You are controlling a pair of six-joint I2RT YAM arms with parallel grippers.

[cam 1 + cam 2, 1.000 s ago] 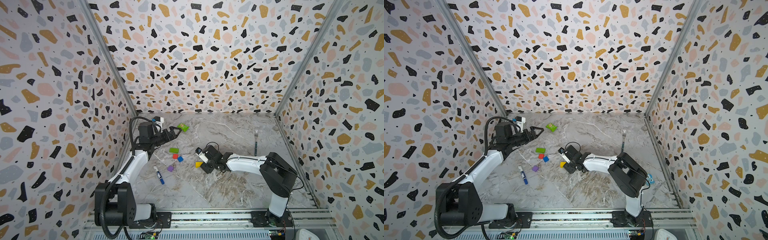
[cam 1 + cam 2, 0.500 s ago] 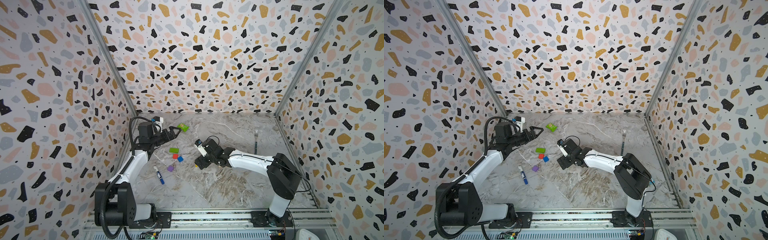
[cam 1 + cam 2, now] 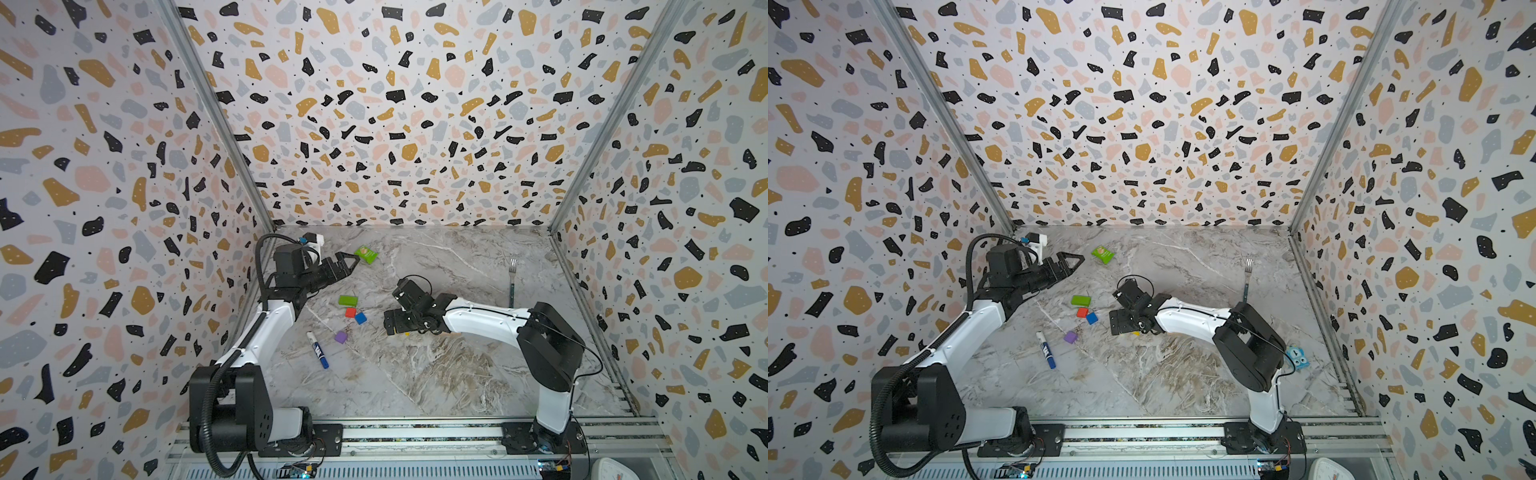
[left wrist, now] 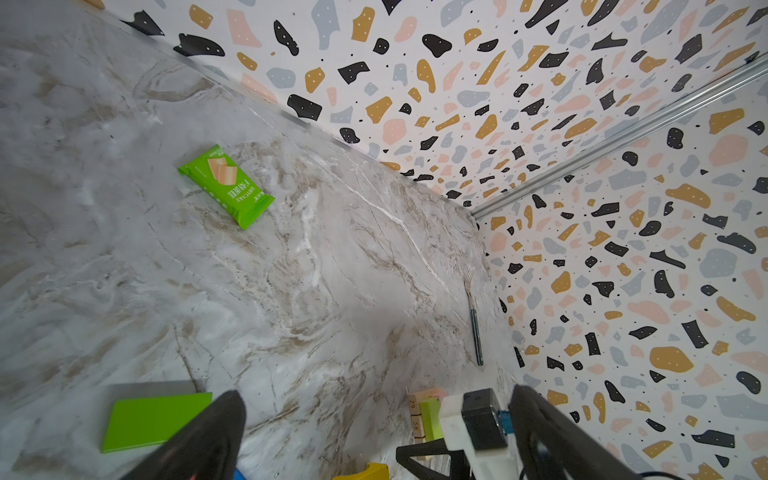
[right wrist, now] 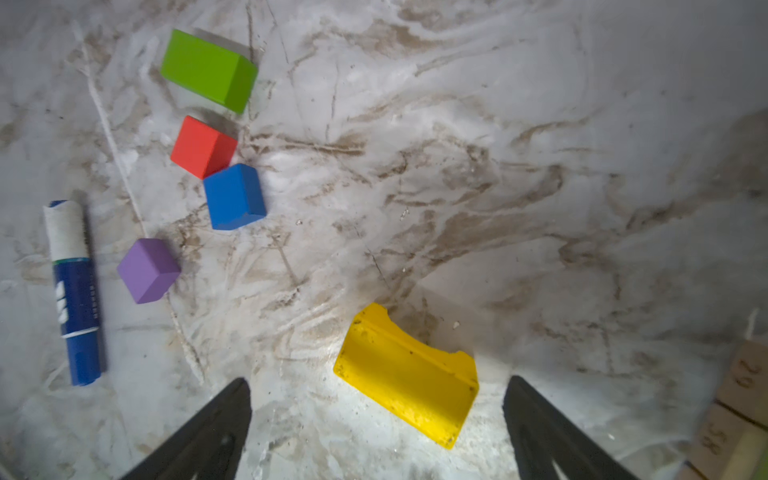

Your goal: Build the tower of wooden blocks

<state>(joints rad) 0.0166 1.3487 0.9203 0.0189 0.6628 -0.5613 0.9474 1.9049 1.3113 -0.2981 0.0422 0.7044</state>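
Observation:
In the right wrist view the yellow notched arch (image 5: 405, 376) lies flat on the marble between the spread fingers of my right gripper (image 5: 378, 382), touching neither. A lime bar (image 5: 208, 70), red cube (image 5: 203, 145), blue cube (image 5: 235, 195) and purple cube (image 5: 149, 270) lie loose beyond it. The tower (image 4: 428, 411) is tan bars with pink and lime on top, just beside that gripper; the right arm hides it in both top views. My left gripper (image 3: 349, 262) hangs open and empty above the back left, away from the blocks (image 3: 350, 312).
A flat green packet (image 3: 366, 254) lies near the back wall. A blue-capped marker (image 3: 318, 350) lies left of the purple cube. A fork (image 3: 513, 282) rests along the right wall. A small blue toy (image 3: 1296, 356) sits behind the right arm's elbow.
My right gripper's jaws have spread wide and let go of the yellow arch, which now lies on the floor between them. The right wrist has shifted left. The left arm has not moved.

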